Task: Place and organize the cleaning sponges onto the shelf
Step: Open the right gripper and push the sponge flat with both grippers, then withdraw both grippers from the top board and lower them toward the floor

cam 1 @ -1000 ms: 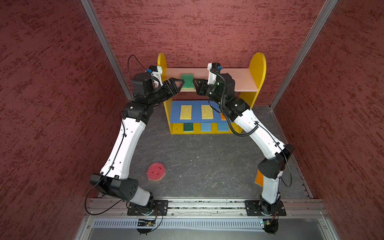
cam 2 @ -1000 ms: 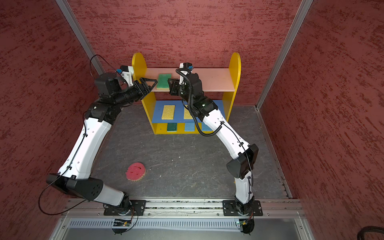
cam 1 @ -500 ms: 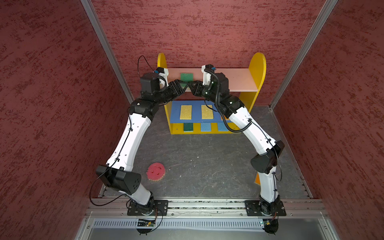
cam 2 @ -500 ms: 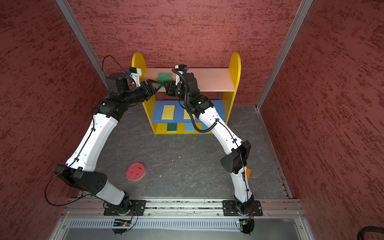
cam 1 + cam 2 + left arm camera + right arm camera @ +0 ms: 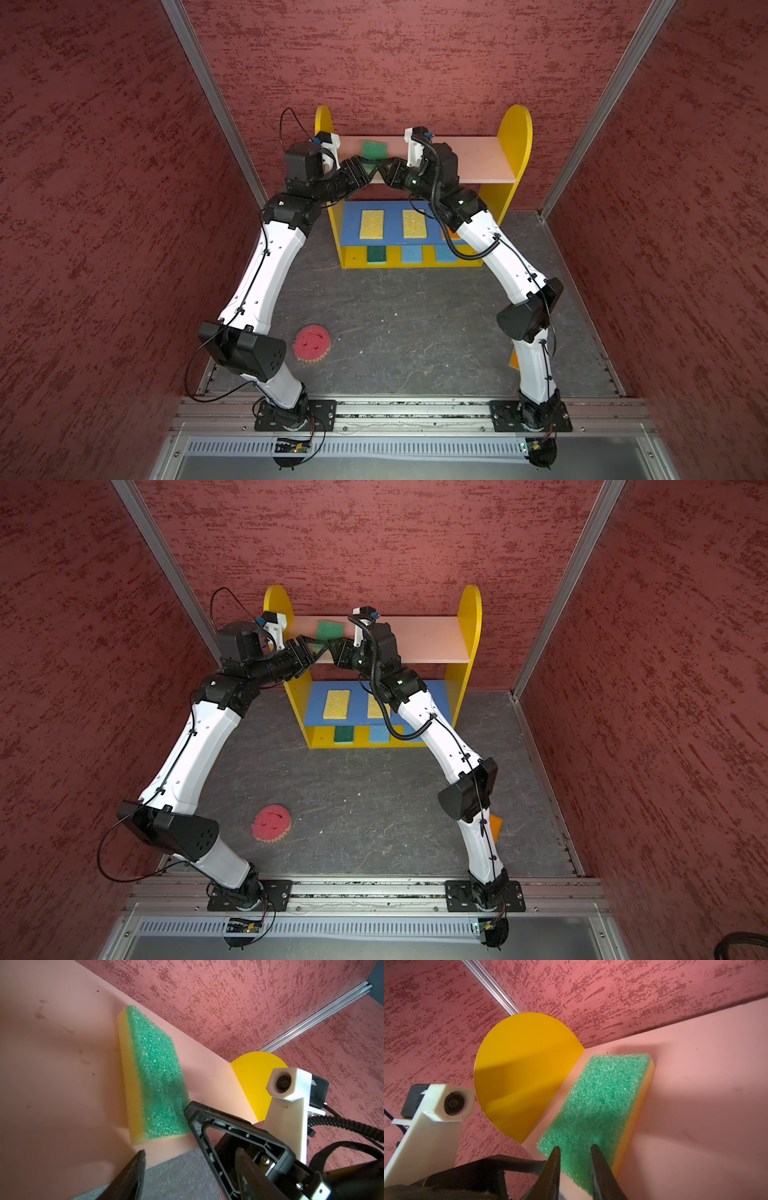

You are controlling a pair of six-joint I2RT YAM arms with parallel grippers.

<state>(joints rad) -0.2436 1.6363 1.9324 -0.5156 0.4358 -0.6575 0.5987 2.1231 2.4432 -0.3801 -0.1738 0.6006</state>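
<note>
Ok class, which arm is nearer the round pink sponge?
Left. The elbow of the left arm sits right beside the pink sponge; the right arm is well off to its other side.

The right arm (image 5: 434, 733) hides most of the orange sponge (image 5: 496, 824) behind it.

I have the shelf (image 5: 515, 137) against the back wall. On its pink top board (image 5: 478, 162) a green sponge (image 5: 374, 149) lies flat, its near end right at the tips of both pairs of jaws. Beneath the jaws, the blue middle board (image 5: 351, 224) carries two pale yellow sponges (image 5: 371, 224) side by side. The yellow base (image 5: 353, 259) holds a dark green sponge (image 5: 376, 254) and two blue sponges (image 5: 411, 254). On the floor (image 5: 395, 316), near the arms' bases, lie a pink smiley sponge (image 5: 311, 343) and a half-hidden orange sponge (image 5: 495, 825).
</note>
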